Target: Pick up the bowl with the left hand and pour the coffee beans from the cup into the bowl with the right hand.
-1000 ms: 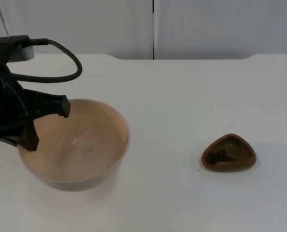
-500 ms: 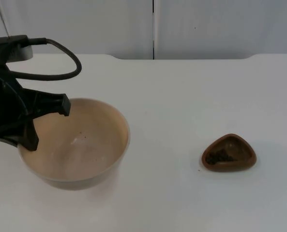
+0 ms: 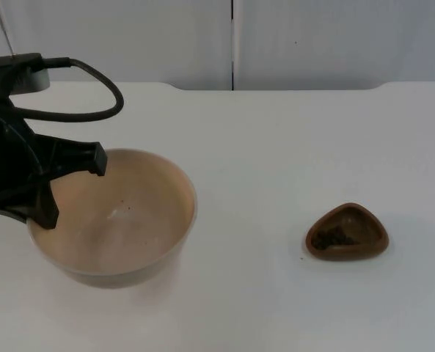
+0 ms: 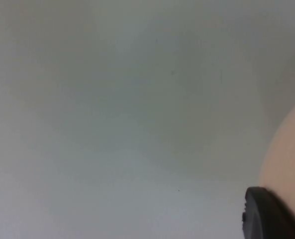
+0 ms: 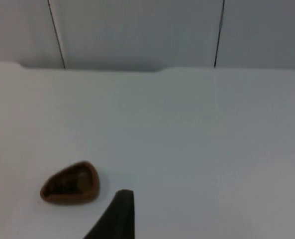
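A: How do we expect the bowl to handle? It sits at the left of the worktop, wide, smooth and beige, and it looks rigid and fairly light.

B: We judge it slippery on that glossy wall, so the rim is the place to take it, one finger inside and one outside. The left gripper is already there: in the top view both fingers are together at the rim's near left edge. They stand closed together, and we cannot tell whether they pinch the rim yet.

A: In the left wrist view a black fingertip lies just against the bowl's pale wall.

B: Yes, but that settles nothing about a grip.

A: And the cup?

B: Small, brown, with a pinched, three-cornered rim, well apart to the right, coffee beans dark inside. We take it as stiff and light; gripping across its sides should leave a corner free as a spout.

A: The right arm is moving, its fingertip near the cup; we cannot tell how its fingers stand.
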### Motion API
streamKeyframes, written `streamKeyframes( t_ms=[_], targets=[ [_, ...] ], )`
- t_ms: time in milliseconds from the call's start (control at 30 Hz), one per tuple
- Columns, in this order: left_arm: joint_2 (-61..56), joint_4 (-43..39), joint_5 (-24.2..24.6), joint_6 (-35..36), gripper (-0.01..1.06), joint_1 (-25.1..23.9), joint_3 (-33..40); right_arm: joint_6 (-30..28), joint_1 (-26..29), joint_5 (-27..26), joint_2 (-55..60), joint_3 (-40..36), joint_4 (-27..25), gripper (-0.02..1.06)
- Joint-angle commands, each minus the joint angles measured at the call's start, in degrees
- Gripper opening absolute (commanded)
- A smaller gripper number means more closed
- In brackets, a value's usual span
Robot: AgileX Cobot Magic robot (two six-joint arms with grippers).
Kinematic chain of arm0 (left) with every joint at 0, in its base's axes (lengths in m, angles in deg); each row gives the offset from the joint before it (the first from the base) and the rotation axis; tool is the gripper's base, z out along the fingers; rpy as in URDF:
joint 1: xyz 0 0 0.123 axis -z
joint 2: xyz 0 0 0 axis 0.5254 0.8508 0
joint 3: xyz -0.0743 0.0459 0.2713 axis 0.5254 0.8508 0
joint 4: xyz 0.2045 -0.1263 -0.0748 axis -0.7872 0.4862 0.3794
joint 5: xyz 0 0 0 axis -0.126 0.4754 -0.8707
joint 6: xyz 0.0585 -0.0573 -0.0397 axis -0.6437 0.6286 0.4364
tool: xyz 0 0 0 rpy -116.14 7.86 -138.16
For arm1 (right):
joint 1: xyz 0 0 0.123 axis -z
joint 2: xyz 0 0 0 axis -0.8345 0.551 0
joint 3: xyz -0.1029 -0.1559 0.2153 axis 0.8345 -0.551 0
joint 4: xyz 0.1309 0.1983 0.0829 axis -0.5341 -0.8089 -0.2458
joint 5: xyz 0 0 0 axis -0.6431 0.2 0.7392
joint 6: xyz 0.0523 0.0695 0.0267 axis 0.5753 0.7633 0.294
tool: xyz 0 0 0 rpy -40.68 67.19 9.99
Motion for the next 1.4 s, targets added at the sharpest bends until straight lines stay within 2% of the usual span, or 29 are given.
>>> streamKeyframes(
  t_ms=[0,67,567,800,933,1267,1367],
  targets=[
    [-0.39,0.64,-0.23,0.24,0.00,-0.16,-0.22,0.16,0.42,-2.18,3.19,2.67,-0.20,1.05],
    [-0.39,0.64,-0.23,0.24,0.00,-0.16,-0.22,0.16,0.42,-2.18,4.03,3.09,-0.20,1.05],
    [-0.39,0.64,-0.23,0.24,0.00,-0.16,-0.22,0.16,0.42,-2.16,42.02,22.54,-0.14,1.05],
    [-0.39,0.85,-0.70,0.24,0.00,-0.16,-0.22,-0.60,0.42,-2.06,55.85,28.54,-0.14,1.05],
    [-0.39,0.87,-0.70,0.24,0.00,-0.16,-0.22,-1.13,0.42,-1.59,61.80,30.87,-0.14,1.05],
    [-0.39,1.28,-1.07,0.24,0.00,-0.16,-0.22,-1.13,0.31,-0.64,67.49,31.62,-0.37,1.05],
    [-0.39,1.18,-0.68,0.24,0.00,-0.16,-0.22,-1.13,-1.46,0.05,70.09,31.62,-1.23,1.05]
  ],
)
